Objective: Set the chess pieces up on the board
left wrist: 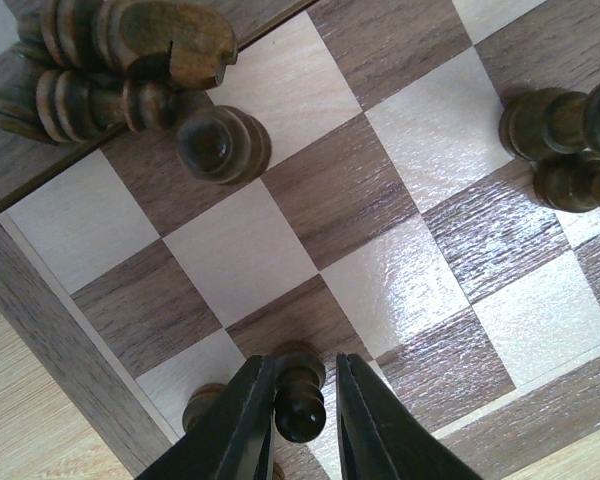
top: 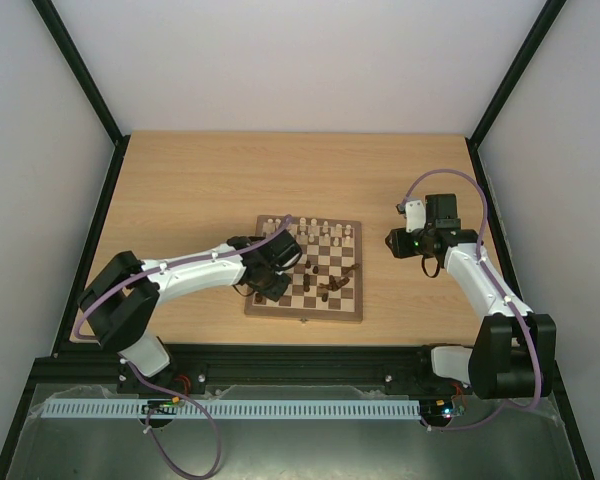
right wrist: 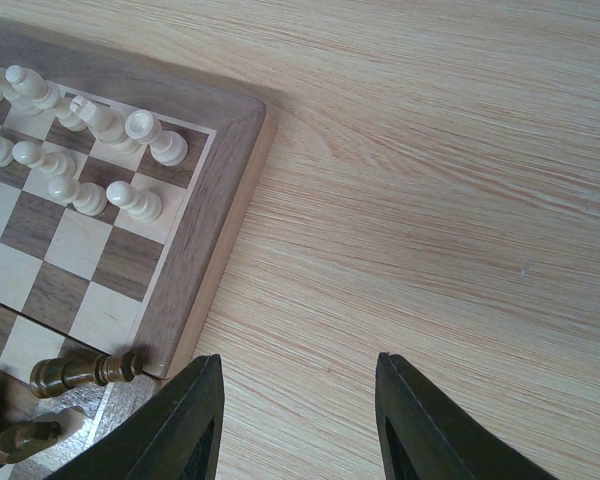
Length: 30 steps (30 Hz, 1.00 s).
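The board point(top: 305, 312) lies mid-table. Cream chess pieces point(top: 310, 232) stand in two rows along its far edge, also seen as cream pieces point(right wrist: 80, 150) in the right wrist view. Dark pieces point(top: 335, 285) lie jumbled on its right half. My left gripper point(left wrist: 303, 358) hangs over the near left corner, its jaws slightly apart around an upright dark pawn point(left wrist: 300, 405). The left finger touches the pawn and a gap shows at the right finger. My right gripper point(right wrist: 298, 357) is open over bare table, right of the board.
A second dark pawn point(left wrist: 205, 405) stands half hidden behind the left finger. Another upright pawn point(left wrist: 220, 145) and toppled dark pieces point(left wrist: 120, 60) lie further along the board. A fallen dark piece point(right wrist: 75, 373) rests at the middle of the board's right edge. Walls enclose the table point(top: 180, 190).
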Each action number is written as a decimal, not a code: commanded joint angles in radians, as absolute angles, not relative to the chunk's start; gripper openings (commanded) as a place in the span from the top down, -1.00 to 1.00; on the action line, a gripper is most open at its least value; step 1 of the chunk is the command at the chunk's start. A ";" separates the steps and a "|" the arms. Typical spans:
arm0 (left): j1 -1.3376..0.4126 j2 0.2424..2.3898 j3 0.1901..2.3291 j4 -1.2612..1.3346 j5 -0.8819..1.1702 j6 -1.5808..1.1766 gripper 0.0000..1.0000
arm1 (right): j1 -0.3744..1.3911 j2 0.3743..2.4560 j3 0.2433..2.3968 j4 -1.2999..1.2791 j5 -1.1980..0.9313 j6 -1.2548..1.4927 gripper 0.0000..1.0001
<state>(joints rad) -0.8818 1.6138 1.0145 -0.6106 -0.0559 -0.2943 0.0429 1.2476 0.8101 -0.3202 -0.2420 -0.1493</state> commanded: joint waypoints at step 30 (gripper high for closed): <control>-0.837 1.732 1.275 -0.710 -0.157 -0.266 0.27 | 0.040 1.235 0.810 -0.368 -0.255 -0.161 0.14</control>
<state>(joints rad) -0.8459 1.7004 1.2465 -0.6884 -0.1452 -0.2802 0.0429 1.2472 0.8101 -0.3309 -0.2424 -0.1505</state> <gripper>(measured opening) 0.363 0.431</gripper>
